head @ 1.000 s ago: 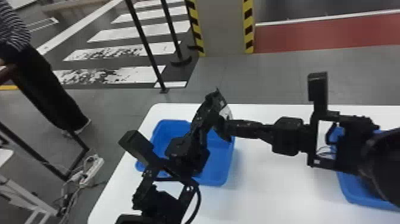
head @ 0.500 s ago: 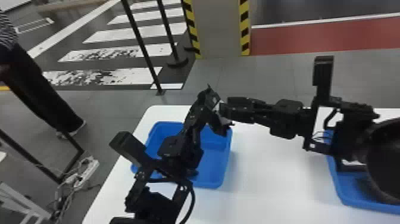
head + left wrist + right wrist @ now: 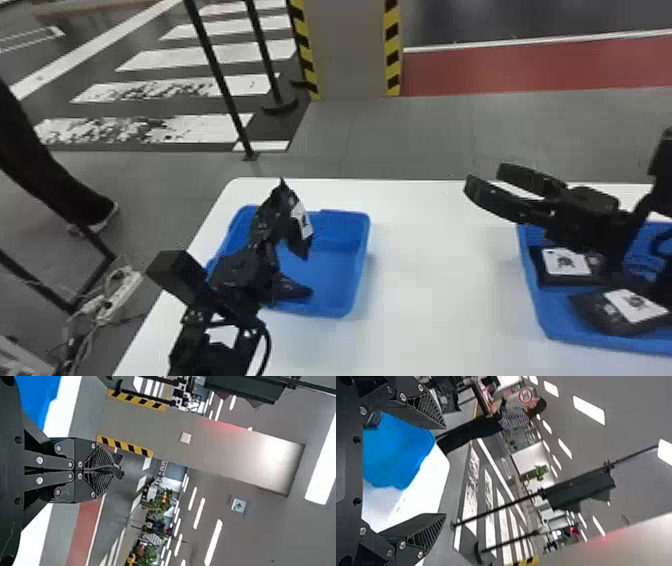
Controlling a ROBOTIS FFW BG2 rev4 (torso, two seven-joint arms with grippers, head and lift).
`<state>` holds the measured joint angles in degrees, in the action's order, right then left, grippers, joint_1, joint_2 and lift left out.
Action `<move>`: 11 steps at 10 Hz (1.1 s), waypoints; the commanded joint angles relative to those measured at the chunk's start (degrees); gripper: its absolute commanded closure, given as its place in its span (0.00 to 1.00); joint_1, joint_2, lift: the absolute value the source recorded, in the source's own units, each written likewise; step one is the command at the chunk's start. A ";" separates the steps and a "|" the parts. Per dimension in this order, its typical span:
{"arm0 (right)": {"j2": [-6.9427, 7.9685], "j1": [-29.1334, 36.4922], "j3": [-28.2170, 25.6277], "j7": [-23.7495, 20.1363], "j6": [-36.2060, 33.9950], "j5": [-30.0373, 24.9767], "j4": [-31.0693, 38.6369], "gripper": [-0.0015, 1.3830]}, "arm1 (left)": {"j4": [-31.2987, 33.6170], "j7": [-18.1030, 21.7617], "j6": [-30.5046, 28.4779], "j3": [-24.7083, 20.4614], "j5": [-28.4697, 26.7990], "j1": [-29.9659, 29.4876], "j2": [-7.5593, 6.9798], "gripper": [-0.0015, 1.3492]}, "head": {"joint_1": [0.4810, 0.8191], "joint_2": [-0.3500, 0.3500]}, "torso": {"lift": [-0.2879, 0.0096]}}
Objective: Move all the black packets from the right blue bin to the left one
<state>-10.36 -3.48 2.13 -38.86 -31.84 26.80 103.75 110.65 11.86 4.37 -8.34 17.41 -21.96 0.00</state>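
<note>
In the head view, my left gripper point(image 3: 264, 234) is over the left blue bin point(image 3: 357, 260), shut on a black packet point(image 3: 291, 220) with a white label that hangs from its tips. The left wrist view has the left gripper point(image 3: 115, 470) with its fingers together on a black edge of the packet point(image 3: 119, 466). Another dark packet point(image 3: 292, 291) lies in the left bin. My right gripper point(image 3: 485, 180) stands open above the far-left part of the right blue bin point(image 3: 532, 300); nothing is between the fingers of the right gripper point(image 3: 443, 471). Labelled black packets point(image 3: 565, 263) point(image 3: 634, 309) lie in the right bin.
Both bins stand on a white table point(image 3: 440, 300), with a gap of tabletop between them. Beyond its far edge are grey floor, a striped pillar point(image 3: 350, 50) and black posts point(image 3: 220, 80). A person's leg shows at the far left.
The right gripper has let go of the packet and moved right, away from the left gripper, and opened. The packet stays with the left gripper above the left bin. The head view has shifted somewhat.
</note>
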 commanded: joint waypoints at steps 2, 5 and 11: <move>0.17 3.33 -5.91 2.04 2.31 -7.03 0.94 0.17 | -15.38 -0.08 11.25 -1.15 -5.28 4.10 0.15 0.90 | 0.63 0.76 | 0.60; 0.08 3.62 -7.40 2.39 1.61 -9.93 0.52 0.18 | -19.18 0.27 17.43 -0.62 -4.05 5.79 0.15 0.13 | 0.63 0.71 | 0.60; 0.08 13.74 -17.07 13.46 -8.79 -18.36 12.19 0.18 | -15.80 3.96 21.65 5.35 4.92 4.94 0.15 0.13 | 0.63 0.48 | 0.60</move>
<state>-10.28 9.36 -13.99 -25.52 -38.66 9.16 115.30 94.04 15.82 26.39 -3.11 22.30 -16.57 0.00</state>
